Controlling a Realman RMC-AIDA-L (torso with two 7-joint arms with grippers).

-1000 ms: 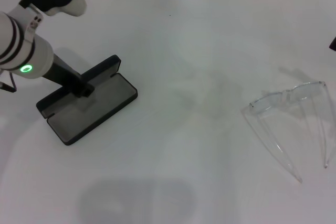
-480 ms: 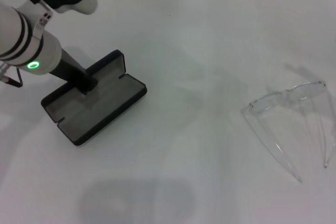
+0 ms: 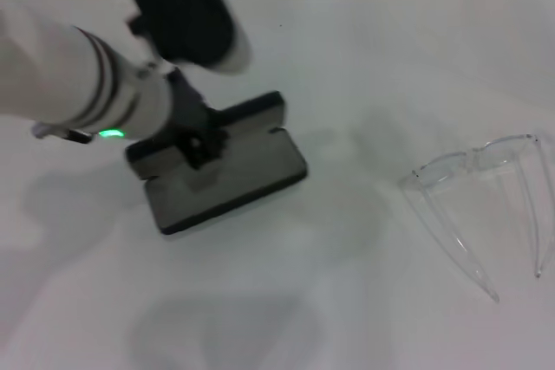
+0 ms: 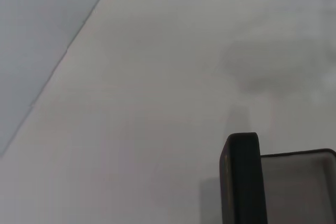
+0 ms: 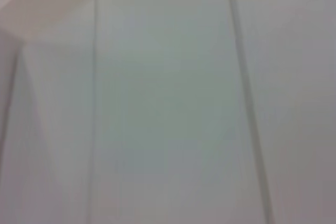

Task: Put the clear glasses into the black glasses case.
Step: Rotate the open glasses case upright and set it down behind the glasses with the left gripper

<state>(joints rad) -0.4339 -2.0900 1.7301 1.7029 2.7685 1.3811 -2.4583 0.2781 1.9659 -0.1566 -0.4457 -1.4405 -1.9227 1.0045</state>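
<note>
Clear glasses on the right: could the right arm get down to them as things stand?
Probably yes. The clear glasses lie alone on bare table, arms spread, nothing over them. The left end effector is at the black glasses case, well apart. The right arm is out of view.

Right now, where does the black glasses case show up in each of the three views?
Head view: the black glasses case is held open left of centre just above the white table, the left gripper at its hinge side; the clear glasses lie apart at right.
Left wrist view: one corner of the case at the lower edge.
Right wrist view: not in it.
Shared landmark: the white table.
</note>
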